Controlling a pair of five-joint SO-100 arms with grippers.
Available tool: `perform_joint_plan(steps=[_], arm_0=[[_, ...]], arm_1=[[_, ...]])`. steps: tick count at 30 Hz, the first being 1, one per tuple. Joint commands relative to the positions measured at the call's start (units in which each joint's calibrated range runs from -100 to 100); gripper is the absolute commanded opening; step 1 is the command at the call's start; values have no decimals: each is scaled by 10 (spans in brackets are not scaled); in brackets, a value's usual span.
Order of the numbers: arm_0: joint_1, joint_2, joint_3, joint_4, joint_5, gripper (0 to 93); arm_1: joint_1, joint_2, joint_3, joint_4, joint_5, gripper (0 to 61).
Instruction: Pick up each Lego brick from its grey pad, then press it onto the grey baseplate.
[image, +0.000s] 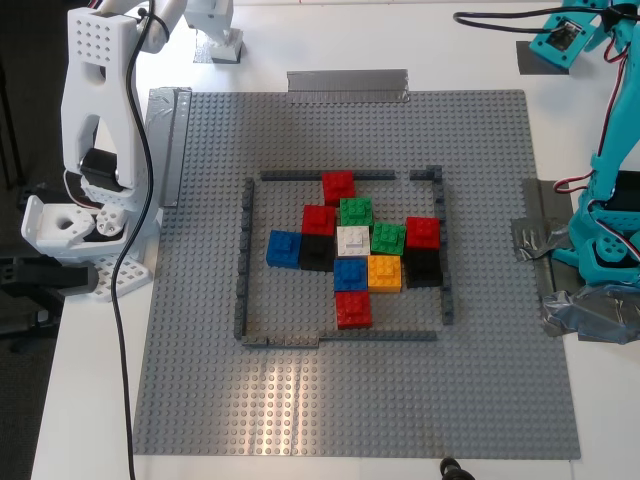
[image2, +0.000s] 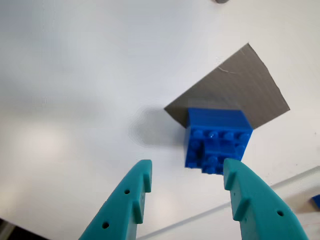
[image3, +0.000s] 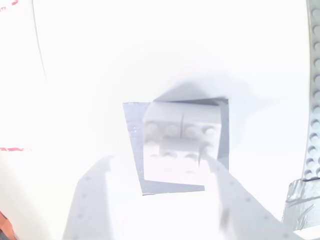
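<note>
A blue Lego brick (image2: 217, 137) sits on the edge of a dark grey pad (image2: 235, 85) on the white table. My first gripper (image2: 187, 180) hangs open over it, one teal finger close beside the brick, the other well apart from it. On a silvery grey pad (image3: 137, 150) lies a white Lego brick (image3: 182, 145). My second gripper (image3: 160, 200) is open above it, its white fingers (image3: 235, 200) short of the brick. The grey baseplate (image: 200, 300) fills the exterior view. Both pads show in that view.
A low dark-grey brick frame (image: 243, 260) on the baseplate encloses several red, green, blue, orange, black and white bricks (image: 352, 240). The white arm (image: 95, 150) stands at the exterior view's left, the teal arm (image: 610, 220) at its right. Duct tape (image: 347, 85) holds the plate's edges.
</note>
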Motion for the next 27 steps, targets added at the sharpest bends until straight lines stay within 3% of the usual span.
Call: perform_joint_plan(steps=[1, 3, 10, 18, 27], arm_0=[[-7, -1, -7, -17, 1, 172], [-7, 0, -9, -23, 1, 190], [-19, -2, -11, -50, 1, 193], [-26, 8, -3, -51, -2, 192], [-23, 29, -11, -89, -3, 192]], arm_1=[[-6, -10, -37, 5, 0, 141], [-5, -10, -37, 5, 0, 83], [-8, -1, -46, 6, 10, 30], [-8, -11, -85, 26, 19, 3], [7, -99, -57, 59, 11, 2]])
